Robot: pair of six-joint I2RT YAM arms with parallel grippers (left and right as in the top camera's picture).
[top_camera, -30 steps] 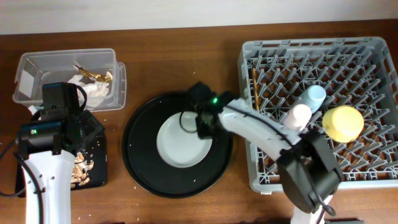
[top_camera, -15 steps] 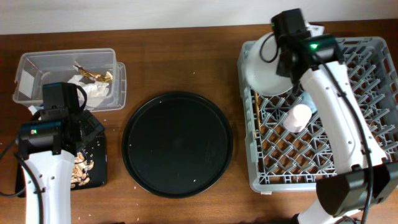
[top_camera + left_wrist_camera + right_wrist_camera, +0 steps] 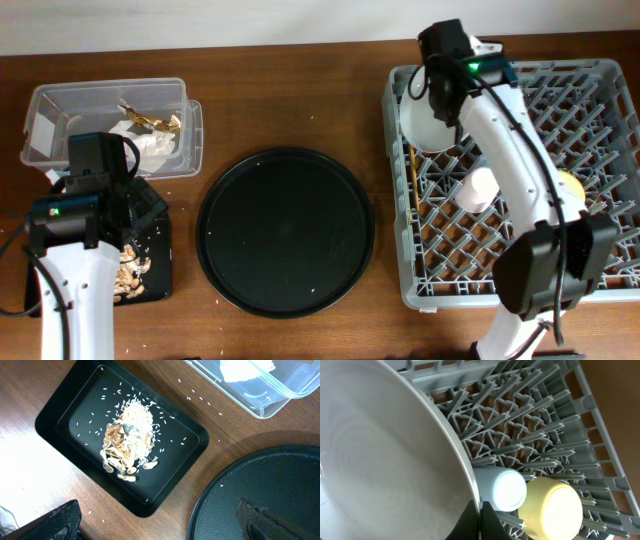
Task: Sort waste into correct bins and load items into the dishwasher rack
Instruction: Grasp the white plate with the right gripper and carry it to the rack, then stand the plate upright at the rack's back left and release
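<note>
At the table's right side we see the dishwasher rack [image 3: 600,70], the biggest thing, with the round black tray [image 3: 285,232] beside it. Our right gripper [image 3: 480,517] is clamped on the rim of the grey plate [image 3: 380,450], which tilts over the rack's far left corner. Further left are the clear box [image 3: 90,100] holding the wrapper [image 3: 140,145], and the shallow black tray [image 3: 80,415] holding food scraps [image 3: 127,442]. The yellow bowl [image 3: 552,507], blue cup [image 3: 502,489], pink cup [image 3: 480,188] and chopsticks [image 3: 409,165] are in the rack. Our left gripper [image 3: 157,512] hangs spread wide, empty.
</note>
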